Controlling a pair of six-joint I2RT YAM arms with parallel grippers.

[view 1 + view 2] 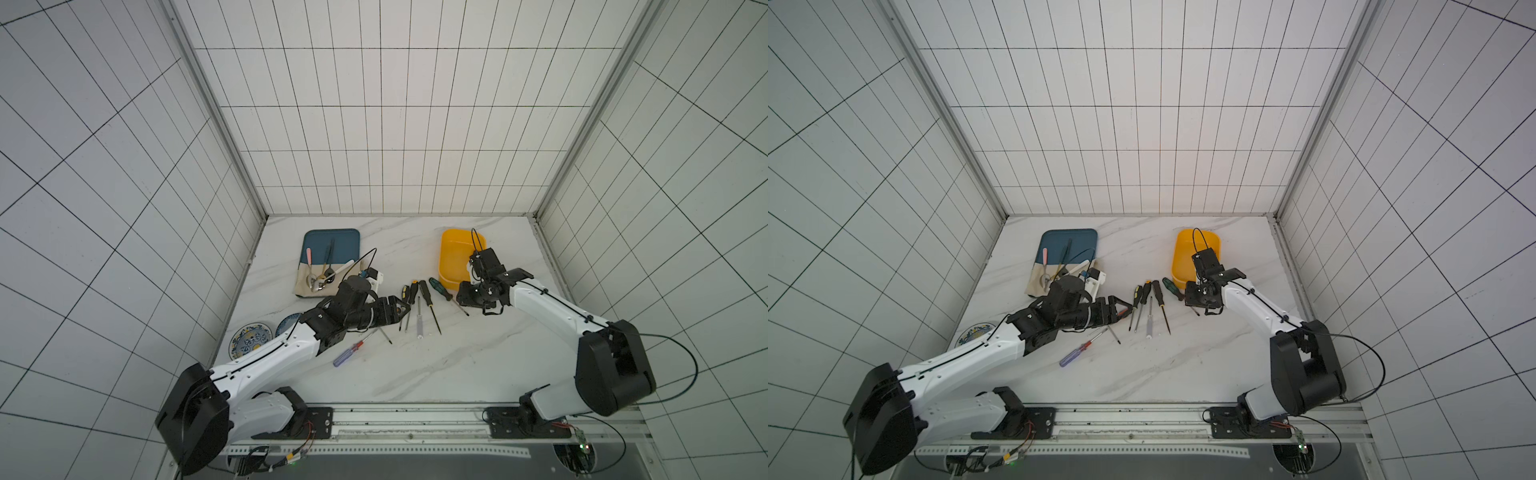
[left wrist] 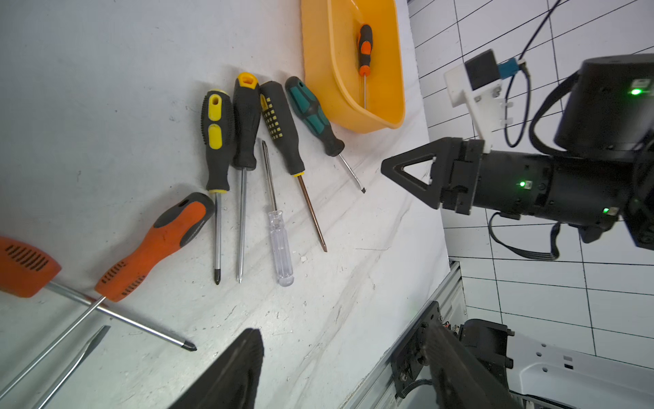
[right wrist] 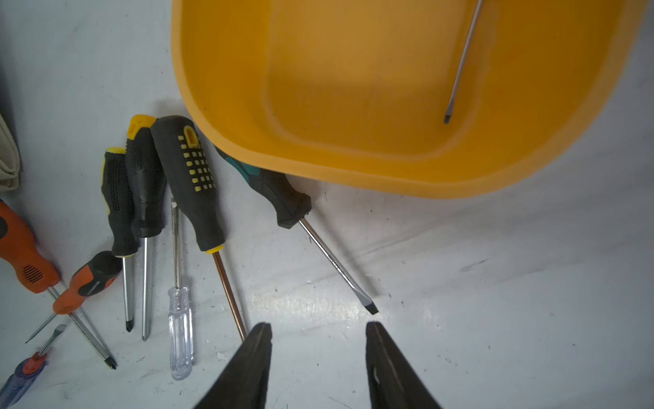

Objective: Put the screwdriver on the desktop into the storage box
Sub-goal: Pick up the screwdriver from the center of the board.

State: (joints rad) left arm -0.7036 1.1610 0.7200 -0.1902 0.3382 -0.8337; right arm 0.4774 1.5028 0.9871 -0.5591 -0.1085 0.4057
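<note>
Two pairs of jaws stand apart and empty. Your right gripper (image 3: 317, 325) hovers just short of the storage box (image 3: 354, 166), its tips near the blade of the green-handled screwdriver (image 3: 279, 191), which lies on the desktop (image 3: 495, 283) just beside the box. Your left gripper (image 2: 341, 325) hangs farther from the box, beyond three yellow-and-black screwdrivers (image 2: 216, 141). One small orange-handled screwdriver (image 2: 364, 46) lies inside the box.

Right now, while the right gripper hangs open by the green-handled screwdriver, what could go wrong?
1. The green-handled flathead screwdriver lies close beside the yellow storage box wall; a grab at its handle may push the box.
2. The copper-coloured shaft of the yellow-dotted screwdriver ends just beside the right gripper, so closing may catch it too.
</note>
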